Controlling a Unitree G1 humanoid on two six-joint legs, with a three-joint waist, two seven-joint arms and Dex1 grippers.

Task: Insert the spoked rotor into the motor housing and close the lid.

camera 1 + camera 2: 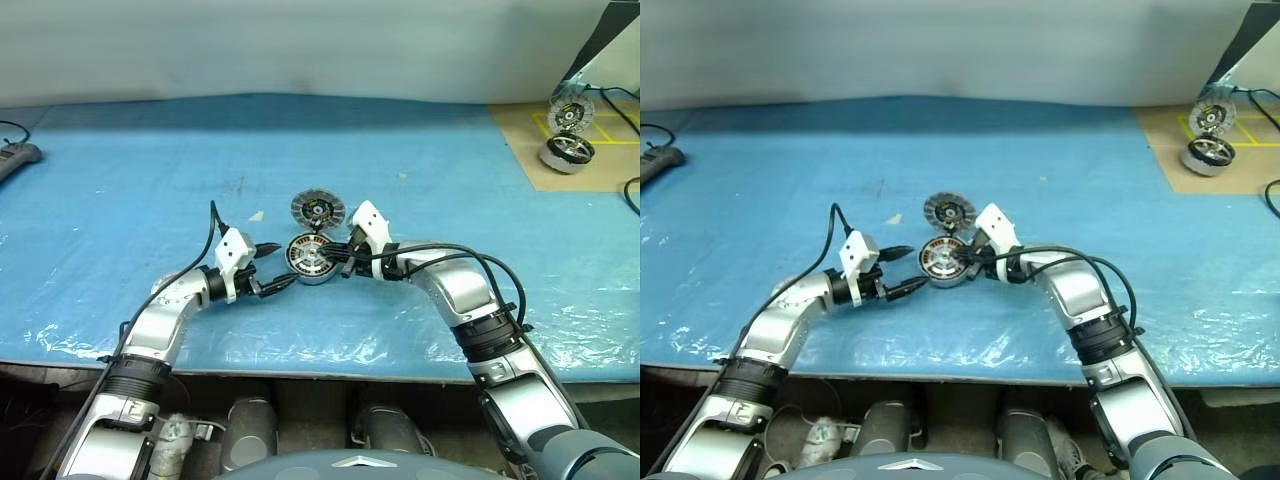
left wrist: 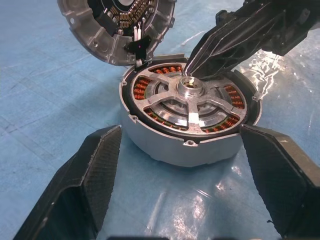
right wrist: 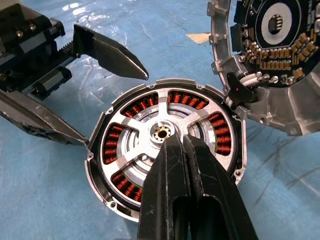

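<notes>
The silver motor housing [image 1: 310,260] stands on the blue sheet in the middle of the table. The spoked rotor [image 2: 192,107] lies flat inside it, its silvery spokes over the copper windings. The lid [image 1: 318,209] stands swung open at the housing's far rim, its inner face with dark hub [image 3: 274,30] showing. My left gripper [image 1: 281,265] is open, one finger on each side of the housing's left flank and apart from it. My right gripper [image 3: 175,141] is shut, holding nothing, and its tips rest on the rotor right beside the hub [image 3: 161,132].
A second motor unit [image 1: 567,152] with an upright disc [image 1: 571,112] sits on a brown board at the far right. A dark device [image 1: 15,158] lies at the left edge. The table's front edge [image 1: 330,372] runs close below both arms.
</notes>
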